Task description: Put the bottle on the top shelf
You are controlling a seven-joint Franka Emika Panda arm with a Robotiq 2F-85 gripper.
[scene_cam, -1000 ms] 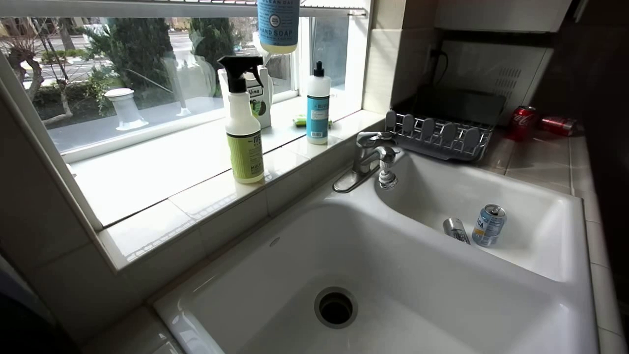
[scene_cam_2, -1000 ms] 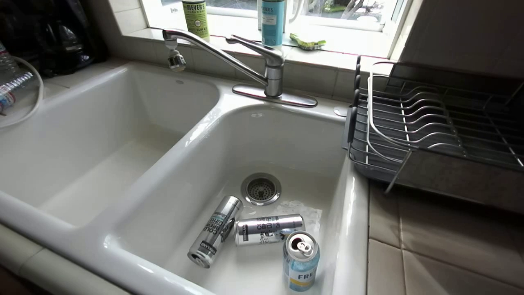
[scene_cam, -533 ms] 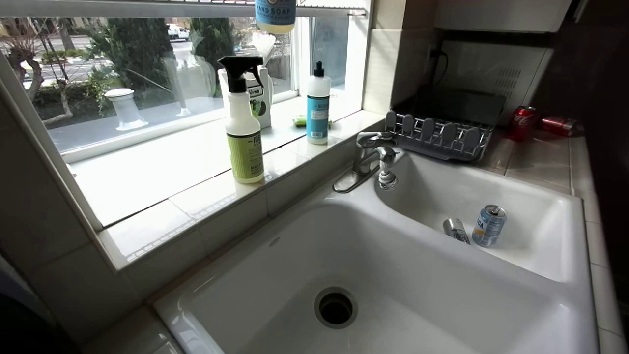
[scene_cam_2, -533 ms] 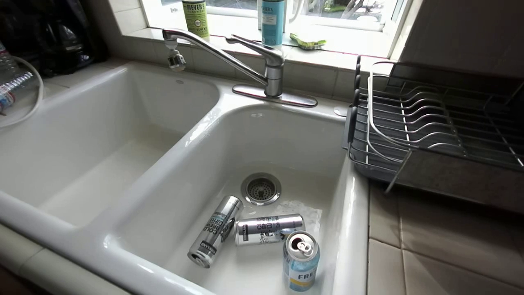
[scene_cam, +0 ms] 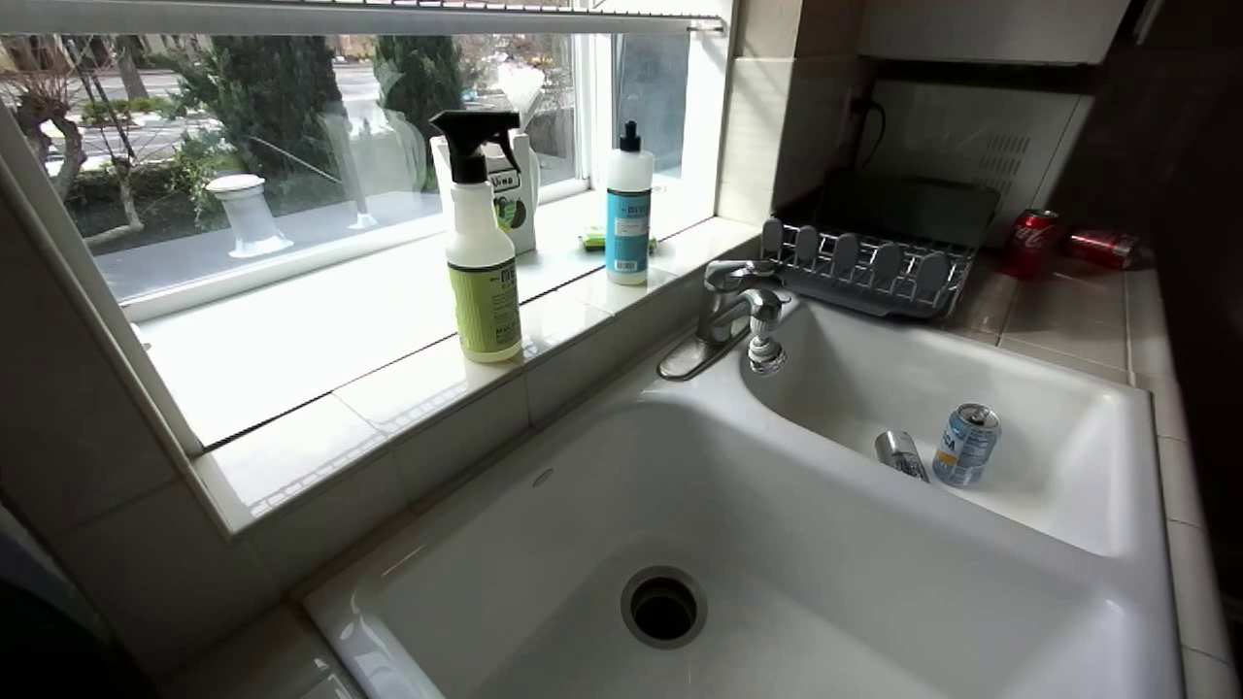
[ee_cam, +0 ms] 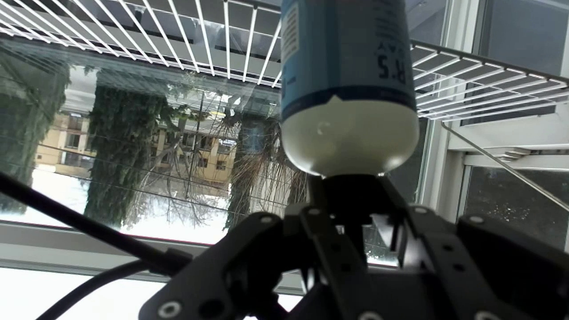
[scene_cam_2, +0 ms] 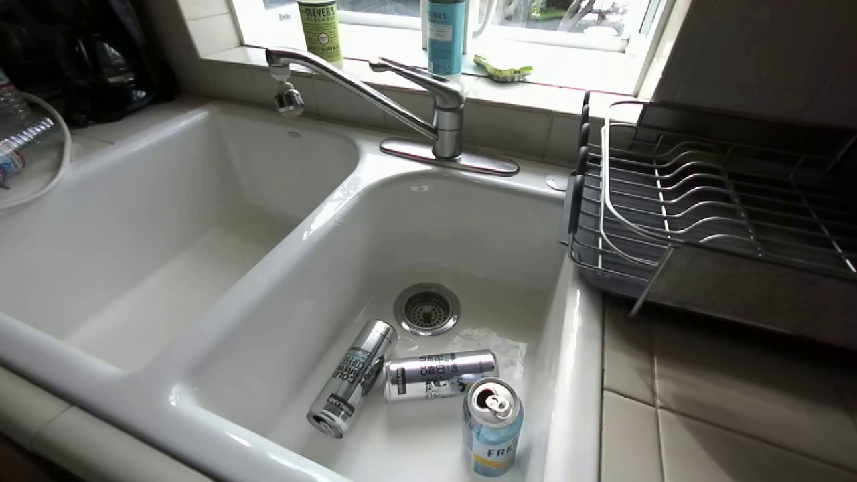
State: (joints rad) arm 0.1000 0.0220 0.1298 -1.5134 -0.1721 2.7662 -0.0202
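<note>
Although both exterior views overlook the sink area, the gripper (ee_cam: 353, 191) appears in the wrist view only (pic. inverted; trees (ee_cam: 122, 146) outside hang crown-down). Jaws: clenched on the pump end of the blue bottle (ee_cam: 349, 89), pump itself hidden in the dark b/w them. Nearest the jaws, the bottle's pale shoulder; farther out, its label w/ dark border & inverted lettering, running out of frame. Past the bottle & to either side of it, as seen from the jaws: white wire shelf (ee_cam: 227, 40). Bottle's base is cut off, so contact w/ the wires can't be told. In an exterior view the wire shelf (scene_cam: 641, 13) is a mere strip at the top edge.

Below jaw level, both exterior views: windowsill (scene_cam: 311, 359) w/ yellow-green spray bottle (scene_cam: 486, 301) & slim teal bottle (scene_cam: 629, 228), well apart; their tops, incl. black trigger (scene_cam: 473, 141), show in an exterior view only. Farther down from the jaws: two-basin sink (scene_cam_2: 469, 221), faucet (scene_cam_2: 447, 120), dish rack (scene_cam: 864, 294). Cans vary by view: in an exterior view, upright blue can (scene_cam_2: 493, 435) & two silver cans (scene_cam_2: 351, 378) on their sides; in an exterior view that adds two red cans (scene_cam: 1031, 243) on the counter (scene_cam: 1058, 306), just one silver.
</note>
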